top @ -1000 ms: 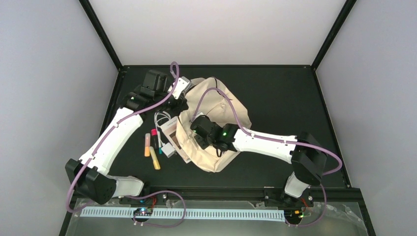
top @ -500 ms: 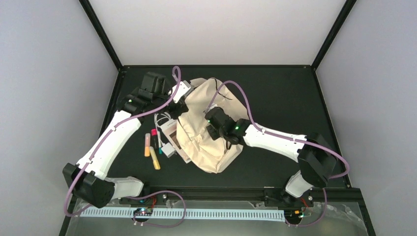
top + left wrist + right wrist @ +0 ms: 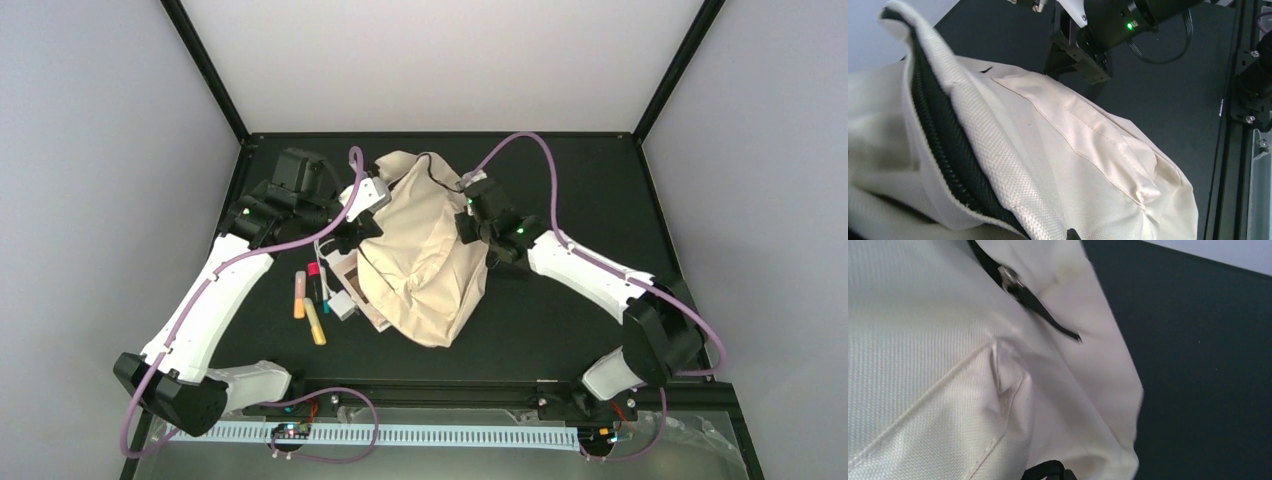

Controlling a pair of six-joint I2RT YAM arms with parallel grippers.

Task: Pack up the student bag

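The student bag (image 3: 430, 265) is a cream fabric backpack lying crumpled mid-table. My left gripper (image 3: 362, 222) is at its left edge, shut on the fabric by the opening. In the left wrist view the bag (image 3: 1058, 150) fills the frame with its dark zipper (image 3: 943, 145) at the left, and only one fingertip (image 3: 1072, 235) shows. My right gripper (image 3: 470, 222) is at the bag's upper right edge, shut on the fabric. It also shows in the left wrist view (image 3: 1075, 65). The right wrist view shows the bag's cloth (image 3: 948, 365) and a zipper pull (image 3: 1010, 280).
Left of the bag lie an orange highlighter (image 3: 298, 297), a yellow highlighter (image 3: 315, 323), a pink marker (image 3: 313, 274), a white cable (image 3: 329, 242), a small white box (image 3: 342, 305) and a booklet (image 3: 352, 272) partly under the bag. Black frame rails edge the table.
My right gripper has moved from the bag's middle up and right to its upper right edge, while the right side of the fabric has shifted left. The left gripper has shifted only slightly.
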